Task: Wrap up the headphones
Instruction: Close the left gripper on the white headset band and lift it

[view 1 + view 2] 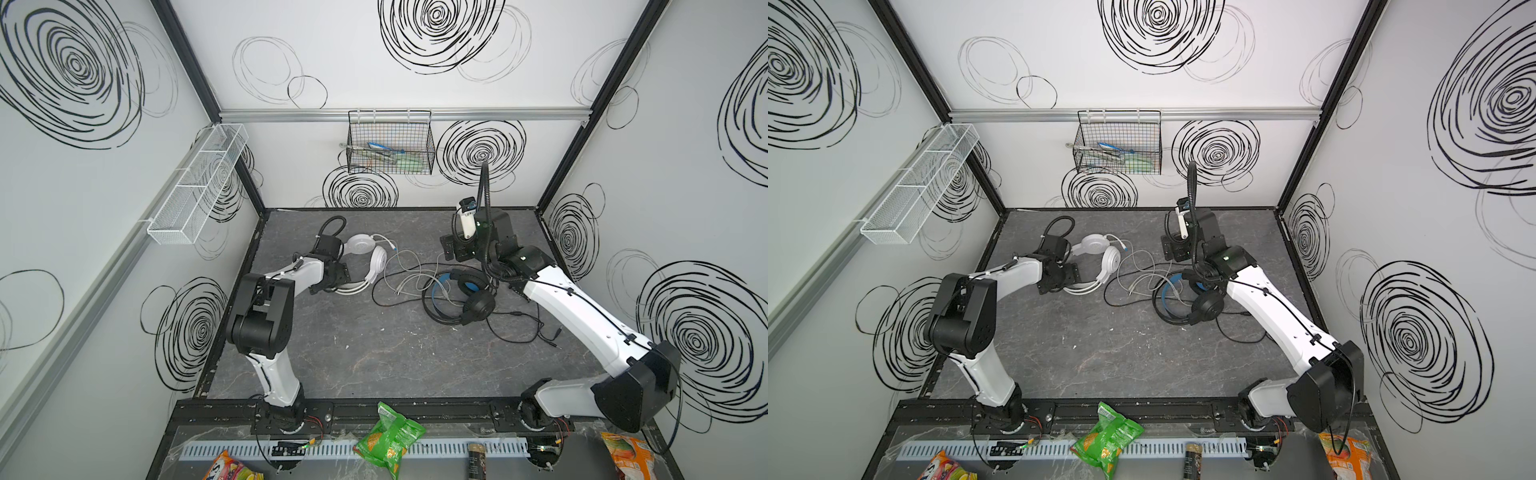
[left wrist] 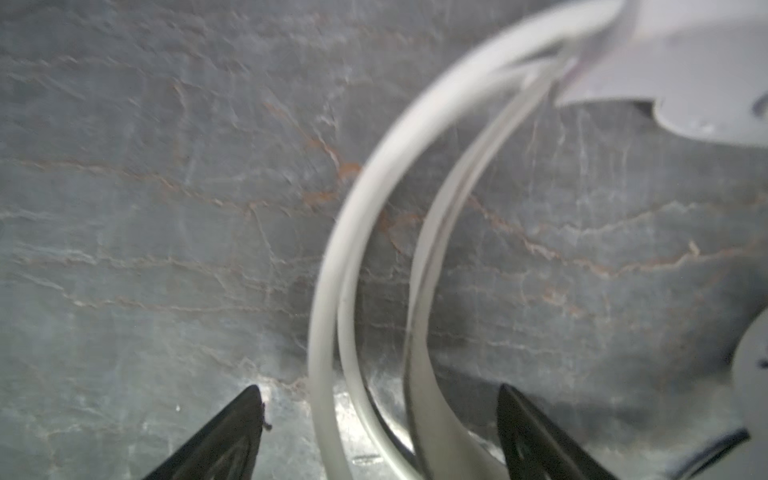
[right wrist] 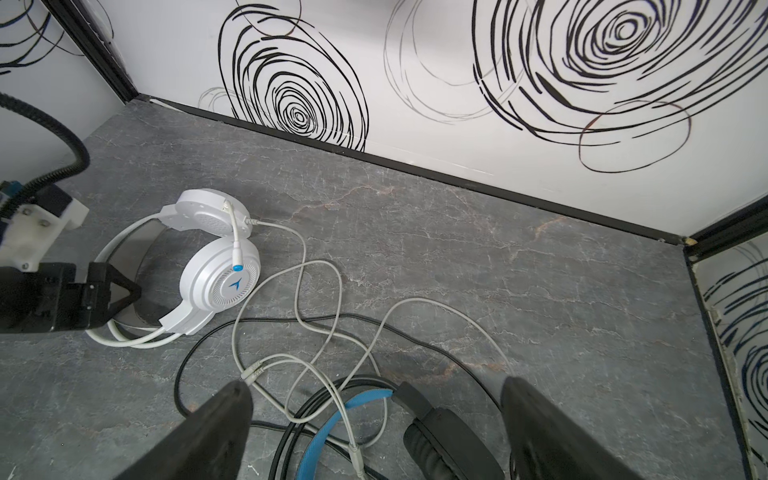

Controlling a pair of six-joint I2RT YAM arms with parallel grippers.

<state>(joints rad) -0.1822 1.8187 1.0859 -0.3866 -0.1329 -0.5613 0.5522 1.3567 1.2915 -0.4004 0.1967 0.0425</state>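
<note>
The white headphones (image 1: 370, 257) (image 1: 1106, 259) (image 3: 220, 270) lie at the back left of the grey table, and their white cable (image 1: 411, 278) (image 3: 299, 291) runs in loose loops to the right. The cable crosses the black headphones (image 1: 478, 305) (image 1: 1208, 305) (image 3: 449, 440), which have a blue band. A black cable (image 1: 523, 328) trails from them to the right. My left gripper (image 1: 338, 282) (image 2: 381, 388) is open, its jaws standing either side of the white headband (image 2: 332, 291) without touching it. My right gripper (image 1: 455, 249) (image 3: 375, 382) hangs open above the black headphones, holding nothing.
A black wire basket (image 1: 390, 145) hangs on the back wall and a white mesh basket (image 1: 195, 187) on the left wall. Snack bags (image 1: 388, 440) and a small dark can (image 1: 476, 457) lie beyond the table's front rail. The walls stand close to the table on three sides.
</note>
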